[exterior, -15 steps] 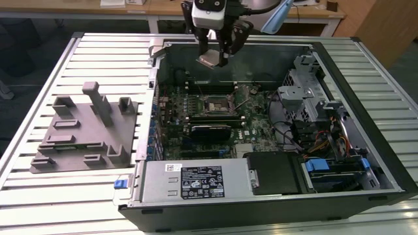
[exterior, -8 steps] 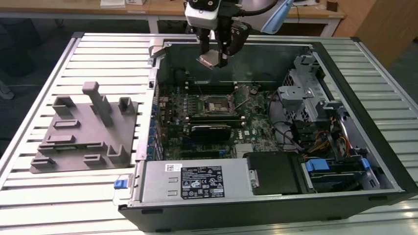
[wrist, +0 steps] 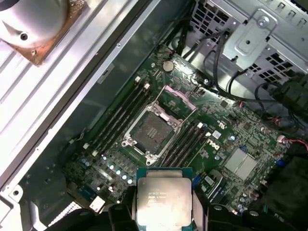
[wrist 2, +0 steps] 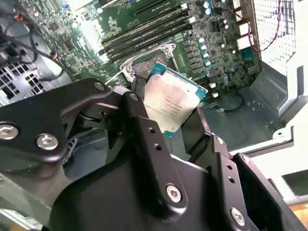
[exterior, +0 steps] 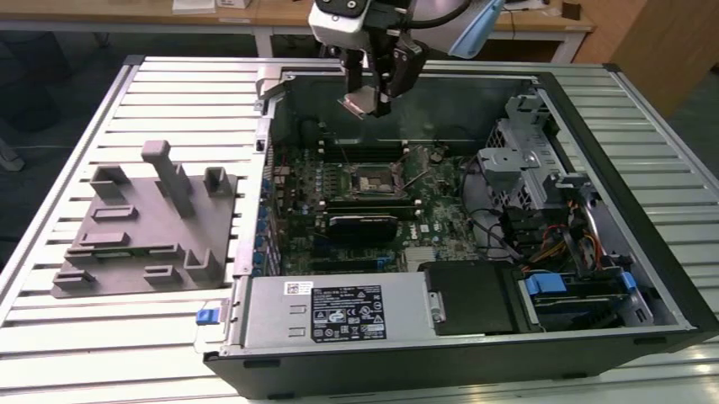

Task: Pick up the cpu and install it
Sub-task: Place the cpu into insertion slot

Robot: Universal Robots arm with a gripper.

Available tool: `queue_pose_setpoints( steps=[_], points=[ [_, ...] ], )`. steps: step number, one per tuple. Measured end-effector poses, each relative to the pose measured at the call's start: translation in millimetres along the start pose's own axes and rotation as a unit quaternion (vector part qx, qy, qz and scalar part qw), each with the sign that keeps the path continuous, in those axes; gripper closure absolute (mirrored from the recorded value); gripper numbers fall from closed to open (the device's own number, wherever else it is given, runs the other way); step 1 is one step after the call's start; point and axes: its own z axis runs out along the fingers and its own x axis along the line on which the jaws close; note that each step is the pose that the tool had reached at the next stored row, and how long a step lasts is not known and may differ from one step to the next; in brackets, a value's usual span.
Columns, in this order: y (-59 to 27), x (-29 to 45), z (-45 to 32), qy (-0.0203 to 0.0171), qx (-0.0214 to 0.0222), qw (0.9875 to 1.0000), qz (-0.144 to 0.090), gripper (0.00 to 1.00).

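The gripper (exterior: 371, 99), jaws pinching the cpu (exterior: 356, 104) by its opposite edges, holds it in the air above the motherboard (exterior: 301, 198) and its open socket (exterior: 371, 179) (a light, stiff, probably fragile part, best gripped at the rim).

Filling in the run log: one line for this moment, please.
gripper: shut on cpu | cpu: held above motherboard | socket: open, empty
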Motion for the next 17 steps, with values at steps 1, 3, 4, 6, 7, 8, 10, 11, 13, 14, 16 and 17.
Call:
queue_pose_setpoints(
  steps=[1, 3, 4, 6, 7, 8, 10, 11, 13, 14, 16, 17],
  points=[
    [0.0, 0.0, 0.0, -0.0002, -0.0001, 1.0, 0.006, 0.46],
    [0.0, 0.0, 0.0, -0.0007, -0.0001, 0.9998, 0.018, 0.46],
    [0.0, 0.0, 0.0, -0.0009, -0.0001, 0.9997, 0.023, 0.46],
    [0.0, 0.0, 0.1, -0.0014, -0.0002, 0.9994, 0.035, 0.46],
    [0.0, 0.0, 0.1, -0.0016, -0.0003, 0.9992, 0.041, 0.46],
    [0.0, 0.0, 0.1, -0.0018, -0.0003, 0.9989, 0.046, 0.46],
    [0.0, 0.0, 0.1, -0.0023, -0.0003, 0.9984, 0.057, 0.46],
    [0.0, 0.0, 0.1, -0.0025, -0.0003, 0.998, 0.063, 0.46],
    [0.0, 0.0, 0.2, -0.0029, -0.0004, 0.9973, 0.073, 0.46],
    [0.0, 0.0, 0.2, -0.0031, -0.0005, 0.9969, 0.079, 0.46],
    [0.0, 0.0, 0.2, -0.0036, -0.0006, 0.996, 0.089, 0.46],
    [0.0, 0.0, 0.2, -0.0038, -0.0006, 0.9955, 0.095, 0.46]
  ],
)
